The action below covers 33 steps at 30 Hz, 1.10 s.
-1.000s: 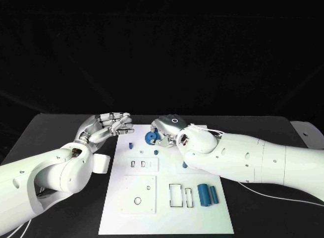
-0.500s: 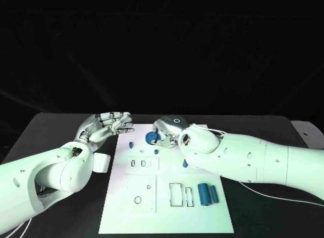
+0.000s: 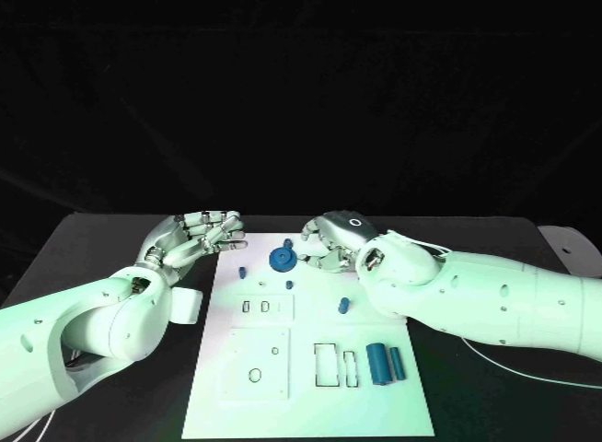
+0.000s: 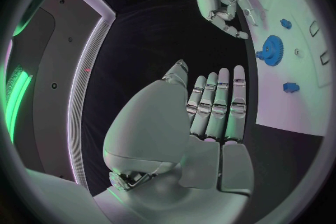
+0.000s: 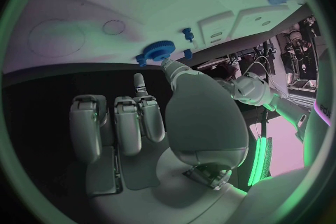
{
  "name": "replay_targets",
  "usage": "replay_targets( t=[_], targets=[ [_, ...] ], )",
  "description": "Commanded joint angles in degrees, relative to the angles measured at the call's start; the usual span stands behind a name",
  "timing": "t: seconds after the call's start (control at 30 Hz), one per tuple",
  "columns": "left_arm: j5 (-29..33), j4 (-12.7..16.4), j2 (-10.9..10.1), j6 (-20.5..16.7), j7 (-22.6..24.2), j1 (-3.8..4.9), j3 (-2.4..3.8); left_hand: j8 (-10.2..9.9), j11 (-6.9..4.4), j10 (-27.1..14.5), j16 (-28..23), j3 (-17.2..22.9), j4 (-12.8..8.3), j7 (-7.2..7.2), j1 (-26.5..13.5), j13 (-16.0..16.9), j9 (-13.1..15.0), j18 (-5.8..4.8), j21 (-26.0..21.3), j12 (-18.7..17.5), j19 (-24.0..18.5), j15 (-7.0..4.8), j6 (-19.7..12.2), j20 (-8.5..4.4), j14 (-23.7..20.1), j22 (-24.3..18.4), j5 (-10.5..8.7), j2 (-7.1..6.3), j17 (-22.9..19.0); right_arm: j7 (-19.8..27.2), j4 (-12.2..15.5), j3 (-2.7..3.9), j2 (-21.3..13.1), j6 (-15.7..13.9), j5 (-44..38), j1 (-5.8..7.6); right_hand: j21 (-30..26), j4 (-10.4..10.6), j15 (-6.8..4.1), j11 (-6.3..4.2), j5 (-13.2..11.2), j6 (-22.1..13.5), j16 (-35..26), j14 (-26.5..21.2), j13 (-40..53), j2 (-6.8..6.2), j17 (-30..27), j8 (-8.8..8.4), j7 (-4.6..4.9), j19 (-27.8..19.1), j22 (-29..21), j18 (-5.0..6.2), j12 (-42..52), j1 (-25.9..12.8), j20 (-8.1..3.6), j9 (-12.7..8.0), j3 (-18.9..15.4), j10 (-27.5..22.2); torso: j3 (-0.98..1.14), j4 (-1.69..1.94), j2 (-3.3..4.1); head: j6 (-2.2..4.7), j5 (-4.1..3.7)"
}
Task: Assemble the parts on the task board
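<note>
The white task board [image 3: 315, 396] lies in the middle of the table. A blue gear [image 3: 283, 260] stands on its far part, also seen as the gear [image 4: 269, 47] and the gear [image 5: 159, 49]. My right hand [image 3: 330, 244] hovers just right of the gear, fingers loosely bent, holding nothing; its thumb tip [image 5: 167, 64] is close to the gear with a small gap. My left hand [image 3: 202, 235] hangs off the board's far left corner, its fingers [image 4: 217, 106] side by side and nothing in them.
Small blue pieces lie on the board: one [image 3: 243, 271] by the left edge, one [image 3: 289, 284] below the gear, one [image 3: 342, 303] further right. Two blue cylinders [image 3: 386, 362] lie at the near right beside rectangular slots [image 3: 327, 364].
My right hand has let go of the gear and drawn away to the right. The gear stays on the board. My left hand has barely moved.
</note>
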Motion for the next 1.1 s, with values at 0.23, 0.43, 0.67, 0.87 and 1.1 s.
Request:
replay_targets(
  t=[0.23, 0.43, 0.67, 0.87, 1.1],
  targets=[
    [0.13, -0.02, -0.55, 0.83, 0.59, 0.06, 0.04, -0.26, 0.31, 0.18, -0.20, 0.37, -0.10, 1.76, 0.11, -0.01, -0.05, 0.82, -0.25, -0.16, 0.35, -0.07, -0.35, 0.19, -0.31, -0.08, -0.26, -0.24, 0.07, 15.25, 5.43, 0.21, -12.09, 0.02, 16.67, 2.62, -1.61, -1.09, 0.48, 0.46, -0.95, 1.28, 0.19, 5.79, 9.84, -1.42, 14.25, -0.55, -0.01, 1.97, 9.10, -0.35, -1.35, 2.50, 0.43, 0.30, -0.27, 1.35, 0.21, -1.26, -0.36, 0.62, 0.20],
    [0.13, -0.32, -0.39, 0.98, 0.46, 0.05, 0.04, -0.24, 0.29, 0.23, -0.20, 0.42, -0.14, 1.72, 0.19, 0.00, -0.04, 0.83, -0.25, -0.16, 0.37, -0.09, -0.30, 0.18, -0.27, -0.07, -0.23, -0.22, 0.10, 19.03, 6.12, 0.19, -17.13, 3.87, 19.17, 2.86, -1.97, -1.66, 0.44, 0.37, -0.87, 1.33, 0.31, 5.89, 9.51, -2.16, 14.71, -0.99, -0.09, 1.72, 8.83, -0.26, -1.83, 4.18, 0.42, 0.34, -0.70, 0.97, 0.48, -1.40, -0.51, 0.97, -0.10],
    [0.13, -0.58, -0.08, 1.11, 0.41, 0.04, 0.03, -0.23, 0.25, 0.28, -0.20, 0.50, -0.22, 1.68, 0.33, 0.01, -0.04, 0.84, -0.26, -0.17, 0.40, -0.11, -0.26, 0.17, -0.22, -0.07, -0.20, -0.20, 0.13, 20.28, 5.88, 0.05, -20.01, 5.76, 19.12, 2.49, -1.91, -1.93, 0.45, 0.38, -0.71, 1.39, 0.36, 5.93, 9.60, -2.21, 14.88, -1.17, -0.08, 1.77, 8.93, -0.29, -1.75, 5.03, 0.42, 0.37, -0.73, 1.02, 0.53, -1.36, -0.56, 0.48, -0.33],
    [0.13, -0.77, 0.03, 1.17, 0.38, 0.02, 0.03, -0.23, 0.24, 0.30, -0.21, 0.54, -0.26, 1.67, 0.40, 0.01, -0.04, 0.84, -0.26, -0.17, 0.41, -0.12, -0.25, 0.17, -0.20, -0.07, -0.19, -0.19, 0.15, 20.20, 4.63, -0.02, -20.16, 6.66, 18.82, 1.73, -1.90, -1.96, 0.46, 0.41, -0.75, 1.41, 0.38, 5.95, 9.58, -2.31, 14.96, -1.24, -0.01, 1.78, 8.95, -0.29, -1.78, 5.18, 0.42, 0.38, -0.83, 1.00, 0.44, -1.34, -0.49, 0.35, -0.34],
    [0.13, -0.85, 0.03, 1.22, 0.37, 0.02, 0.03, -0.23, 0.24, 0.30, -0.21, 0.54, -0.26, 1.67, 0.40, 0.01, -0.04, 0.84, -0.26, -0.17, 0.41, -0.12, -0.25, 0.17, -0.20, -0.07, -0.19, -0.19, 0.15, 20.67, 1.90, -0.07, -19.21, 7.94, 18.58, 0.84, -1.93, -2.83, 0.48, 0.41, -0.70, 0.82, 0.42, 5.98, 9.70, -2.38, 15.08, -2.07, -0.04, 1.79, 9.01, -0.30, -1.66, 7.30, 0.45, 0.27, -0.65, 1.08, 0.37, -1.34, -0.47, 0.21, -0.45]
  ],
)
